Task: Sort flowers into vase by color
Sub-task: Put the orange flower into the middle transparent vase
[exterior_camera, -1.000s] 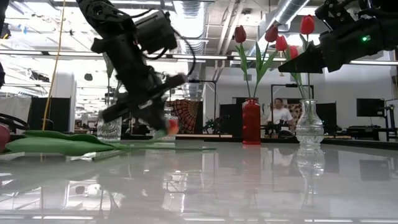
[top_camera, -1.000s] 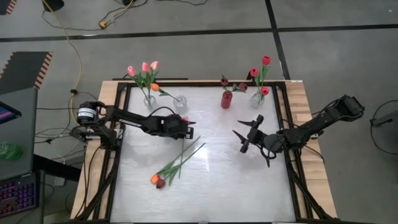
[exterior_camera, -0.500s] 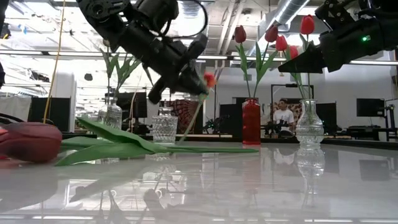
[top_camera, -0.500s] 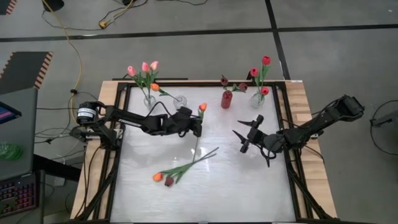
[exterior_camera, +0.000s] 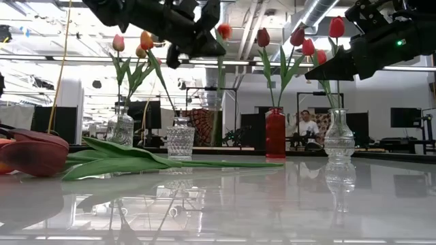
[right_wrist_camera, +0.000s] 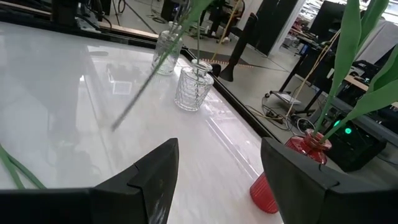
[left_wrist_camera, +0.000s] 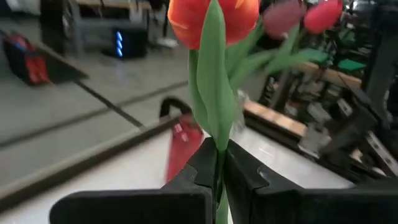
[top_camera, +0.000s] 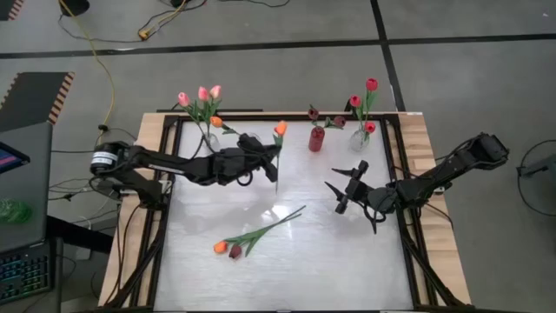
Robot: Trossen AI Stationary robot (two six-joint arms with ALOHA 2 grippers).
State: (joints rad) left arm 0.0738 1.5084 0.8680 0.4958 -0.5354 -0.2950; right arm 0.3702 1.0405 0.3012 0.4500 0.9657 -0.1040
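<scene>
My left gripper is raised over the table's far middle, shut on an orange tulip whose head points up. It hangs between the small clear vase and the red vase. An orange and a maroon tulip lie flat on the near left of the table. A clear vase holds pink tulips, and the small clear vase holds one orange one. Another clear vase holds red tulips, and the red vase holds maroon ones. My right gripper hovers open at the right. My left gripper pinches the orange tulip's stem and leaf between its two fingers, a short way below the head. The fingers come roughly level from the table's left, across the stem. The tulip is lifted clear and upright, its long stem hanging below.
The four vases stand in a row along the far edge. A black frame rims the white tabletop. In the low view a person sits in the room behind. Bare tabletop lies between the two arms and toward the near right.
My left gripper rose and moved toward the far edge, turning as it went. The orange tulip it holds was lifted off the table and swung upright, with its stem end leaving the surface. The two tulips left on the table shifted slightly.
</scene>
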